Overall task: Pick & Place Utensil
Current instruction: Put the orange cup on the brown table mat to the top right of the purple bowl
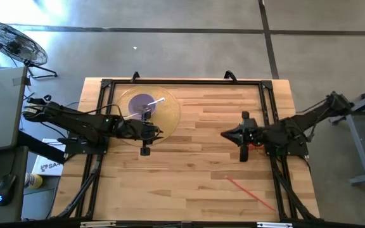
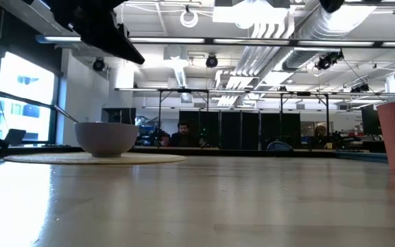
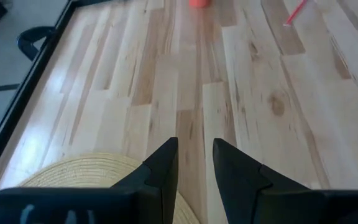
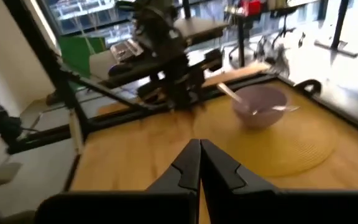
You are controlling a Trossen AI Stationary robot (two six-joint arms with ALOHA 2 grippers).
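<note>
At nine o'clock, your left gripper (image 1: 146, 132) hangs slightly open and empty beside the bowl (image 1: 142, 104); retreat slowly, sparing the spoon (image 1: 152, 103).

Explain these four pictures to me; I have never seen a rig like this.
Two dark robot arms work at a wooden table. One camera looks straight down, one sits at tabletop height, and one rides on each wrist. On a round woven mat stands a bowl with a utensil resting in it. A red stick lies near the right arm. The left end effector hangs at the mat's edge, fingers slightly apart, holding nothing. The right end effector moves quickly over the table, shut and empty.
</note>
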